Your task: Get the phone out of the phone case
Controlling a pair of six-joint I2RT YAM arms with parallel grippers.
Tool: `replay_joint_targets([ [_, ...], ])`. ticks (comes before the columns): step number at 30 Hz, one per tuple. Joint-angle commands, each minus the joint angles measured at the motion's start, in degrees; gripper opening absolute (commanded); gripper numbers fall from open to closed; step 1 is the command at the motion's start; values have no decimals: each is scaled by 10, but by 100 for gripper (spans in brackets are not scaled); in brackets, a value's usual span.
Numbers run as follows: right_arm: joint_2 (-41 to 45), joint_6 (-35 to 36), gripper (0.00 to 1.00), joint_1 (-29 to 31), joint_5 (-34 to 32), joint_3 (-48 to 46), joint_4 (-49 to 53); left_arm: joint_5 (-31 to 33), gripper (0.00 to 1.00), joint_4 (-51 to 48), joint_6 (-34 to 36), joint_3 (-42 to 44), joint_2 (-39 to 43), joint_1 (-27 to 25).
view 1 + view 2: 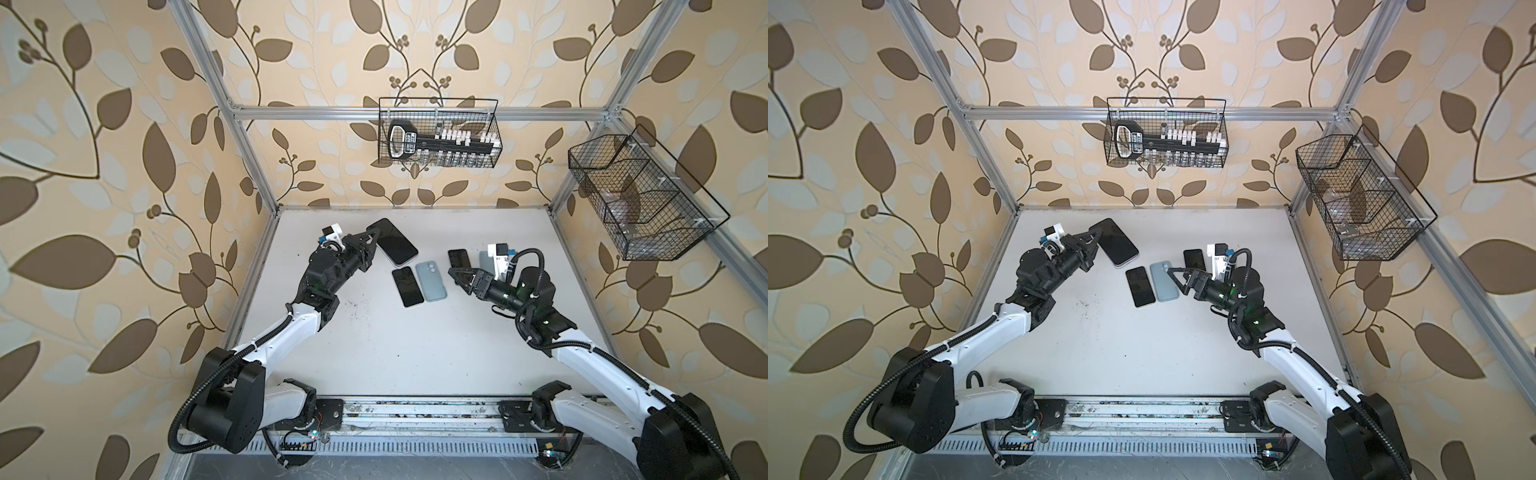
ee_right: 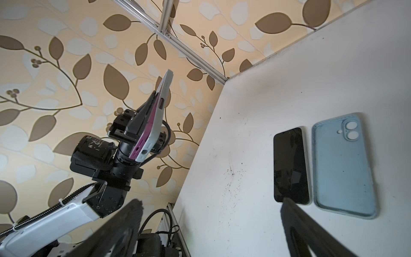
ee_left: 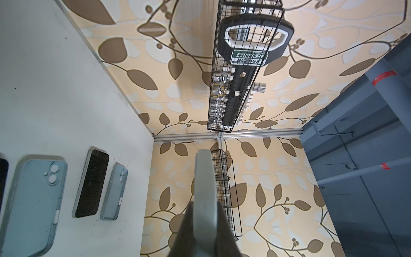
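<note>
One lifted, others flat

Pinched in left gripper (image 1: 375, 235): white-cased purple phone (image 1: 395, 243), aloft near white table's (image 1: 395, 353) back-left edge. Spread wide: right gripper (image 1: 451, 272), near pale blue case (image 1: 431, 281); bare tabletop toward front. Black wire wall basket (image 1: 496, 124): black socket rack (image 1: 440, 144).

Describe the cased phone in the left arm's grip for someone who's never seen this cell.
From the white table, follow the left arm to its end effector. The cased phone is clamped there, off the table: pale case, pink edge. Its neighbours, other phones and blue cases, lie flat.
</note>
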State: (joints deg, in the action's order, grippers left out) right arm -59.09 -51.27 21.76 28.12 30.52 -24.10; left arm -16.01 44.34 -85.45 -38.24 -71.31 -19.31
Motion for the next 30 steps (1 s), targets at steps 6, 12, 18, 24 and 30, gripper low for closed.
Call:
replay_joint_targets([
  [6, -50, -60, 96, 33, -33, 13, -118, 20, 0, 113, -21, -13, -22, -37],
  [12, -86, -75, 95, 49, -29, 25, -160, 22, 0, 158, -39, -16, -50, -50],
  [18, -102, -77, 94, 54, -30, 26, -177, 20, 0, 190, -50, -17, -70, -55],
  [24, -116, -83, 94, 56, -32, 26, -195, 19, 0, 196, -54, -20, -78, -62],
  [30, -138, -91, 93, 57, -31, 32, -219, 19, 0, 198, -55, -26, -79, -69],
])
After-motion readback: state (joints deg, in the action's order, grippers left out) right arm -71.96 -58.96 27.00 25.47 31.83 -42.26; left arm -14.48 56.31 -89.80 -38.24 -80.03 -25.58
